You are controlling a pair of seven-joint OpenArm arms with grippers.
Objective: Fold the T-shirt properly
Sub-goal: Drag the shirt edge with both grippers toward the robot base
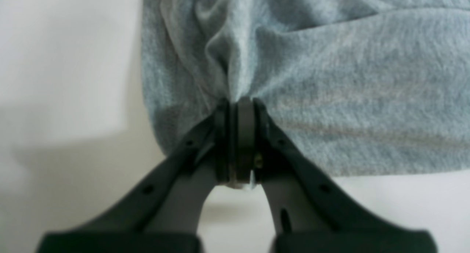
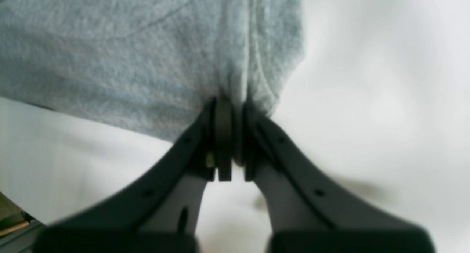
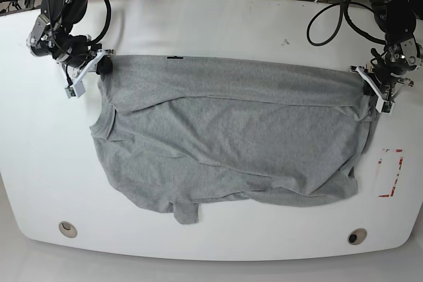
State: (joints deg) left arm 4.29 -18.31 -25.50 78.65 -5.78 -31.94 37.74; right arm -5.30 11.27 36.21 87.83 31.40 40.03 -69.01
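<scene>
The heather-grey T-shirt (image 3: 231,137) lies spread sideways on the white table (image 3: 218,24), plain side up, with its far edge folded over in a long band. A sleeve pokes out at the near edge. My left gripper (image 3: 368,90), at the right in the base view, is shut on a bunched corner of the T-shirt (image 1: 349,98); its jaws pinch the cloth at the left gripper (image 1: 240,102). At the left of the base view my right gripper (image 3: 102,65) is shut on the other far corner of the T-shirt (image 2: 128,62), cloth pinched at the right gripper (image 2: 229,100).
A white label with red marks (image 3: 390,173) lies on the table right of the shirt. Two round grommets (image 3: 66,228) (image 3: 357,236) sit near the front edge. Cables (image 3: 330,11) trail over the table's back right.
</scene>
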